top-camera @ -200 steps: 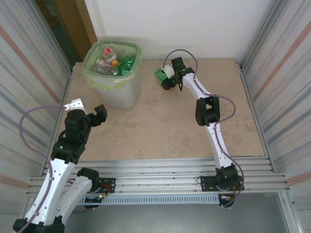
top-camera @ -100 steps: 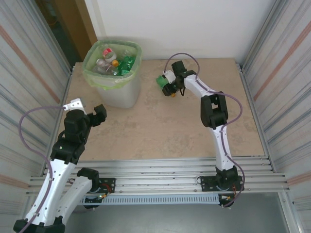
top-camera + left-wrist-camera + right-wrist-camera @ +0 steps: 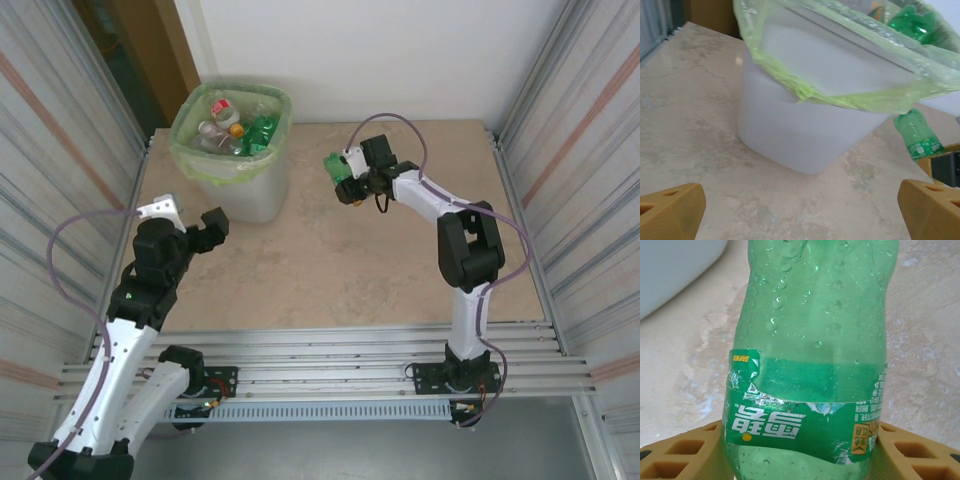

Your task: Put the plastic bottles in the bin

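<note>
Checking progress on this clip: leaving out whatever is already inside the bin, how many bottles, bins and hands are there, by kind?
Green bottle, gripped by the right hand: 1
Bin: 1
Hands, counting the open left hand: 2
Total: 4

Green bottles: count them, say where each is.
2. One bottle in the right hand; a second bottle in the bin, on top. More may lie buried.

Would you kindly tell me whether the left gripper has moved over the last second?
Yes, slightly: the left gripper has edged toward the bin, jaws open.
</note>
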You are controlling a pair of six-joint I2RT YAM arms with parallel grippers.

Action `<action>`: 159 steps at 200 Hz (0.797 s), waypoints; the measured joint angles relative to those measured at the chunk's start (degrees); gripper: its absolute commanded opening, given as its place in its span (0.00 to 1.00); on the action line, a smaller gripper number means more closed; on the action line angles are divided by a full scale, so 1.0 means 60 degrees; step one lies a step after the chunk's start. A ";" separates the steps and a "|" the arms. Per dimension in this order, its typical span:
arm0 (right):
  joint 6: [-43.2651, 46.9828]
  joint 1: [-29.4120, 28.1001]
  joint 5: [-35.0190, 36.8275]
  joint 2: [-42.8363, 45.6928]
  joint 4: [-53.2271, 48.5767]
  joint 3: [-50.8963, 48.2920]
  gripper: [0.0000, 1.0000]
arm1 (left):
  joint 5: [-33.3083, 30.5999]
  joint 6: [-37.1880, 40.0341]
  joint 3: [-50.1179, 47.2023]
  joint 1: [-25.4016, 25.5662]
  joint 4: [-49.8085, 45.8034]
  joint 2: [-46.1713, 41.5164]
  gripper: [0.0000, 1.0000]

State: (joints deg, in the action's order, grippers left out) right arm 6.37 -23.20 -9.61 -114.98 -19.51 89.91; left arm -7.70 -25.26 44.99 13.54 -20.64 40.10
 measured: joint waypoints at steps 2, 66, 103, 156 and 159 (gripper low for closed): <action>-0.0036 -0.0015 -0.0004 0.0073 0.0036 -0.0062 0.15 | 0.0062 -0.0015 0.0029 0.0000 0.0007 0.0022 0.99; -0.1086 -0.0382 0.0007 0.2208 0.0929 -0.1461 0.15 | 0.1461 -0.0328 0.0838 0.0605 0.0616 0.0911 0.97; -0.1515 -0.0794 -0.0313 0.3319 0.1392 -0.1749 0.16 | 0.2011 -0.0342 0.1552 0.1432 0.1053 0.1763 0.96; -0.1596 -0.1665 -0.0616 0.4641 0.1916 -0.2273 0.19 | 0.3020 -0.0463 0.2801 0.2331 0.1832 0.3308 0.91; -0.1599 -0.1719 -0.0627 0.4707 0.1938 -0.2302 0.19 | 0.3089 -0.0492 0.2871 0.2368 0.1865 0.3402 0.91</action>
State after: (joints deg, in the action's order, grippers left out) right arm -3.22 -33.52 -13.37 -86.74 -7.88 76.09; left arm 10.83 -28.21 62.22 27.75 -9.45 60.51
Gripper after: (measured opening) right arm 0.566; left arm 0.913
